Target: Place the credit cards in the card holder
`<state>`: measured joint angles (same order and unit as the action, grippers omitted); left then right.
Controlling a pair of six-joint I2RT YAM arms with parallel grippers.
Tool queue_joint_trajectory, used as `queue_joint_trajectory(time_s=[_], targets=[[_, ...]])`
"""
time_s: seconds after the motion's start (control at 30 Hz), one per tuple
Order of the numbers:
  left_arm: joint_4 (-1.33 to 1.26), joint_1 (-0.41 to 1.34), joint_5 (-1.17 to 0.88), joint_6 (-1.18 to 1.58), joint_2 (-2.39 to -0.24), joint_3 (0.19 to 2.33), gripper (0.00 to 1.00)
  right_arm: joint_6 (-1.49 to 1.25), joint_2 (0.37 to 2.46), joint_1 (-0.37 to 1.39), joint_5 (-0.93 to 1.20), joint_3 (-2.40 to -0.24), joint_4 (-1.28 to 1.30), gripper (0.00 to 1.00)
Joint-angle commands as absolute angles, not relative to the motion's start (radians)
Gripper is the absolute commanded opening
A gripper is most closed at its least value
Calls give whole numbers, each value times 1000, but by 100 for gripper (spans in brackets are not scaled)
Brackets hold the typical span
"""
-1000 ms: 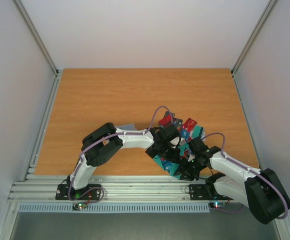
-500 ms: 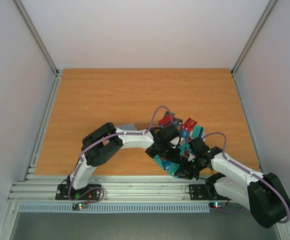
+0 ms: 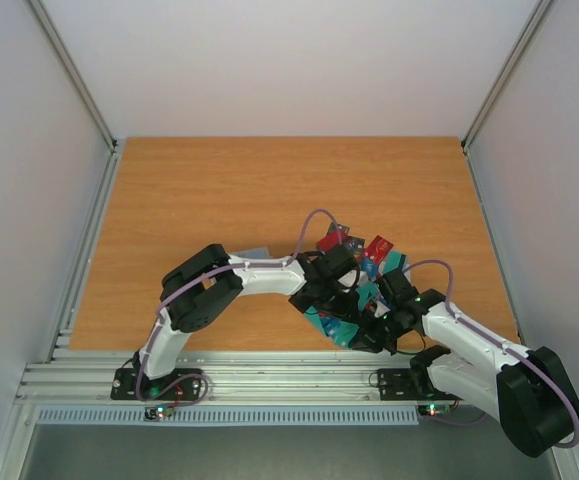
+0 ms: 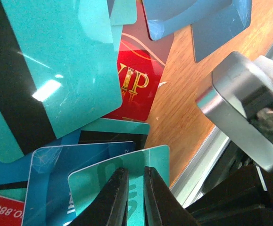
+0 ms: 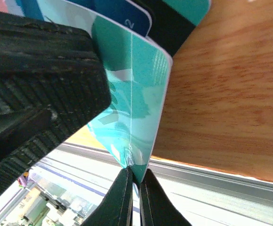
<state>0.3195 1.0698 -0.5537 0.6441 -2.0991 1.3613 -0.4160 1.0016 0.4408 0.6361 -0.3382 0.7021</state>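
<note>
Credit cards [image 3: 369, 255] lie heaped under both inward-bent arms. Left gripper [image 4: 135, 188] and right gripper [image 5: 136, 178] pinch one teal card [image 4: 103, 183], jaws narrow.

This is a robot test cell in a lab. Plain white panels [image 3: 269, 60] wall in the space beyond and to both sides of the left claw [image 3: 344, 305] and right claw [image 3: 374, 330]. Aluminium profile posts [image 3: 69, 75] climb the far corners. Slotted aluminium rails [image 3: 269, 372] on the near side of the claws carry the arm bases [image 3: 159, 380] at the edge of a wood-laminate table [image 3: 219, 190].
</note>
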Motion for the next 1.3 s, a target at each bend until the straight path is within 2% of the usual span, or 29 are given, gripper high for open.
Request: queue_joint_trajectory(time_s=[0.0,0.17,0.43,0.7,0.87,1.1,1.27], targets=[[316,1071,-547,672,-2076,1336,13,-390,1008,443,592,-390,658,1],[324,1052,-531,691,-2024,1343,14,-370,1006,443,581,-423,708,1],[393,981,-503,685,-1891,1363,23,-311,981,443,533,-549,821,1],[549,876,-434,617,-1725,1366,41,-243,996,443,505,-723,891,1],[636,778,-412,567,-1590,1319,47,-189,1030,443,558,-835,855,1],[716,612,-520,481,-1404,1244,55,-149,1113,449,774,-937,672,1],[679,465,-721,458,-1285,1173,56,-154,1180,460,898,-1001,534,1]])
